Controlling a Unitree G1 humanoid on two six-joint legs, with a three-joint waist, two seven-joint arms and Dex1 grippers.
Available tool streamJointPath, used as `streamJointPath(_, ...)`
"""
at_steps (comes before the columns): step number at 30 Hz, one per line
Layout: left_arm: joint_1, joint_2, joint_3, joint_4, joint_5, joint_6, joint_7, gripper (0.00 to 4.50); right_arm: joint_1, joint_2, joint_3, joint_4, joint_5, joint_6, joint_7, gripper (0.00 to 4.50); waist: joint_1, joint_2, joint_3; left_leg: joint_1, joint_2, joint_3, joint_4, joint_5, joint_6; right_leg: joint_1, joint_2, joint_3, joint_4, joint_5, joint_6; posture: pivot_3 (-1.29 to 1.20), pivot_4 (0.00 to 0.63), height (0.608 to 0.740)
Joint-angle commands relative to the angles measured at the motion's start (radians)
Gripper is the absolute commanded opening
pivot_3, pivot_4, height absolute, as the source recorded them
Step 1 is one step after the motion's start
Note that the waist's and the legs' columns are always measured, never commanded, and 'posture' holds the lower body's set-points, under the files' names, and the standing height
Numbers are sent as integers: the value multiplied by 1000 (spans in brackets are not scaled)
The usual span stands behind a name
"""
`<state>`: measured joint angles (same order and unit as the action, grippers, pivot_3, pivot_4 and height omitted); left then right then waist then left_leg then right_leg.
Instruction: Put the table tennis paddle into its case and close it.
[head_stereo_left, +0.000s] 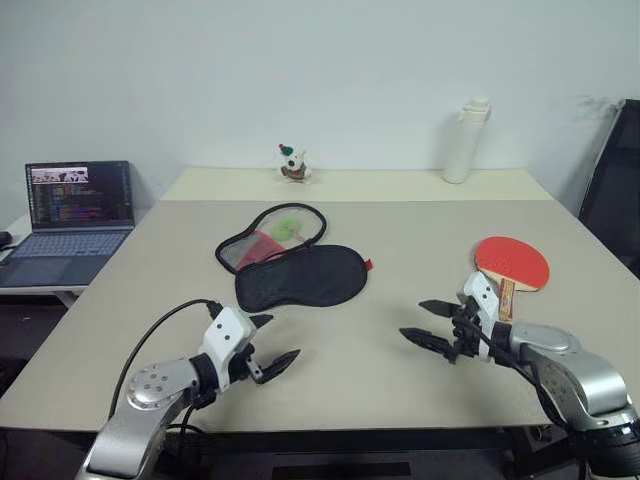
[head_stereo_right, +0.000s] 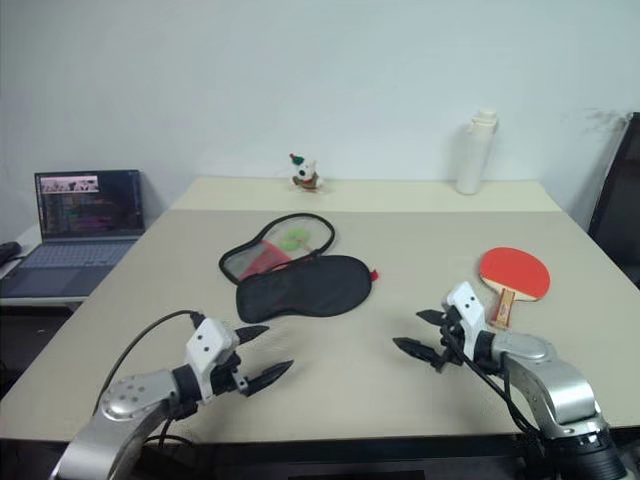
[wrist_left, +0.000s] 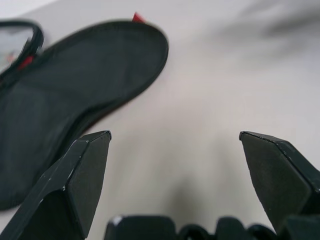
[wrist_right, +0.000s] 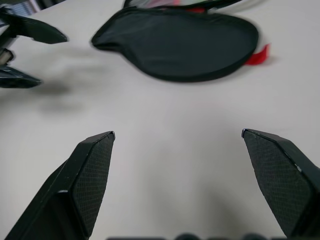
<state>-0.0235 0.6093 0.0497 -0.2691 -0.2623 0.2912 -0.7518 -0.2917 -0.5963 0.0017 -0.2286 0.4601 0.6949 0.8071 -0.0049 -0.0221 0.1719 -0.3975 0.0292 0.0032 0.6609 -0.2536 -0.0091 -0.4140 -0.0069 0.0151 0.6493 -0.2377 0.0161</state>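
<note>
Beige table (head_stereo_left: 400, 215) lies bare between case (head_stereo_left: 300, 277), paddle (head_stereo_left: 512, 263) and both spread, empty pincers.

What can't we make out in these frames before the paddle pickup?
- Table tennis paddle: handle end hidden behind the right gripper in the left eye view.
- Case: zipper state too small to tell; mesh half cut off by the edge in the left wrist view.
- Laptop: screen text too small.

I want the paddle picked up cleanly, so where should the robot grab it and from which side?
Probably the wooden handle, with the right gripper, which hovers open to the left of it. The paddle lies flat, red face up, handle pointing toward the robot, so come from the near side, fingers straddling the handle.
</note>
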Motion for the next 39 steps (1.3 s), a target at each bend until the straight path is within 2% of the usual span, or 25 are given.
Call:
streamJointPath(1,-24,-10,14,10,7,-42,14,4500,-9,-29,-15,-25,8,-2,15,4480,1,0,0,0,0,0,1,0,0,0,0,0,0,0,0,0,150,740)
streamJointPath(7,-50,-31,17,63,15,-64,34,4500,-13,-14,3,-86,47,43,8,4480,1,0,0,0,0,1,1,0,0,0,0,0,0,0,0,0,150,740)
streamJointPath(15,-176,-4,-9,214,8,-96,-74,4500,11,80,71,-168,35,57,-81,4480,0,0,0,0,1,0,1,0,0,0,2,0,1,0,0,0,150,740)
streamJointPath(22,-405,45,-59,558,133,-264,-134,4500,24,96,57,-180,38,43,-122,4480,3,-2,1,0,0,2,1,0,0,-1,2,-1,1,1,0,0,150,740)
streamJointPath(30,-618,50,-182,960,251,-446,-305,4500,3,100,21,-200,56,49,-151,4480,2,-4,2,-2,-1,5,1,0,0,-4,3,-2,2,1,0,0,150,740)
streamJointPath(37,-746,54,-220,1238,328,-576,-307,4500,16,110,9,-218,51,43,-190,4480,2,-5,1,0,-1,8,2,0,0,-5,4,0,8,1,-1,0,150,740)
streamJointPath(39,-752,57,-224,1277,334,-594,-318,4117,21,110,1,-220,52,42,-198,4500,0,-5,1,1,-1,9,2,0,0,-5,4,0,10,1,-1,0,150,740)
